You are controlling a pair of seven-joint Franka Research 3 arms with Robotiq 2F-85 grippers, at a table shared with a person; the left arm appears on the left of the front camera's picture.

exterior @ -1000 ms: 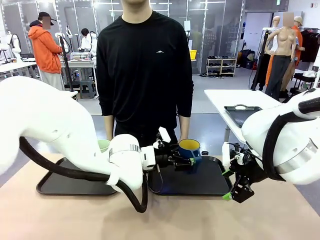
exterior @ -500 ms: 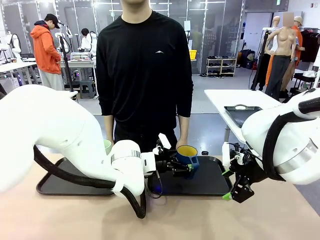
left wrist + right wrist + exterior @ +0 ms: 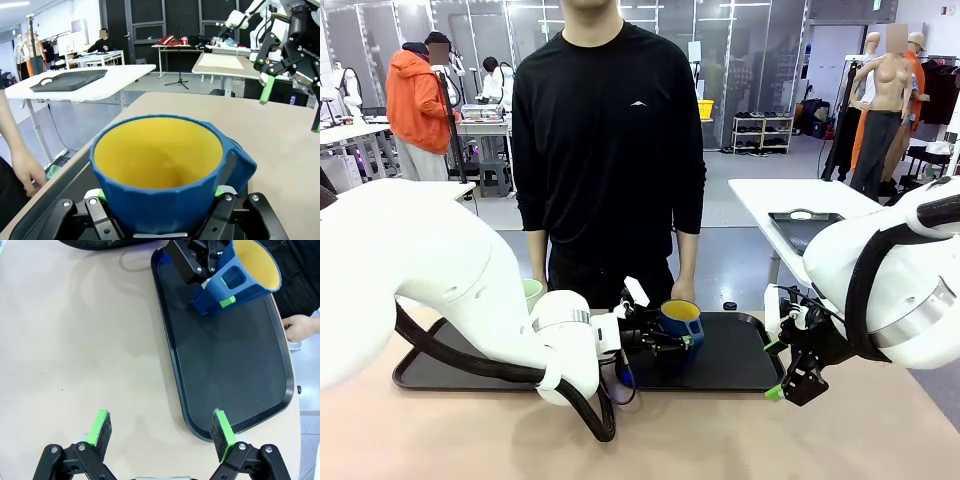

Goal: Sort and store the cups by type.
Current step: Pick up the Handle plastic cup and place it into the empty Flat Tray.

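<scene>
- While the left hand [image 3: 692, 338] clamps the short dark blue mug with a handle and yellow inside [image 3: 680, 320], the mug hangs tilted over the black plastic tray [image 3: 740, 360] at the middle of the tan desk [image 3: 720, 440].
- From the left wrist, green pads press the mug's lower sides at 8 and 4 o'clock (handle at about 3 o'clock).
- At 9 o'clock of the mug, behind the left arm, the tall pale green tumbler [image 3: 531, 293] stands on another black tray [image 3: 440, 368].
- Over the desk at 3 o'clock of the mug, the right hand [image 3: 159, 432] is spread wide, holding nothing.
- Beyond the desk a person in black stands, one hand [image 3: 299, 327] just beside the tray's far edge.
</scene>
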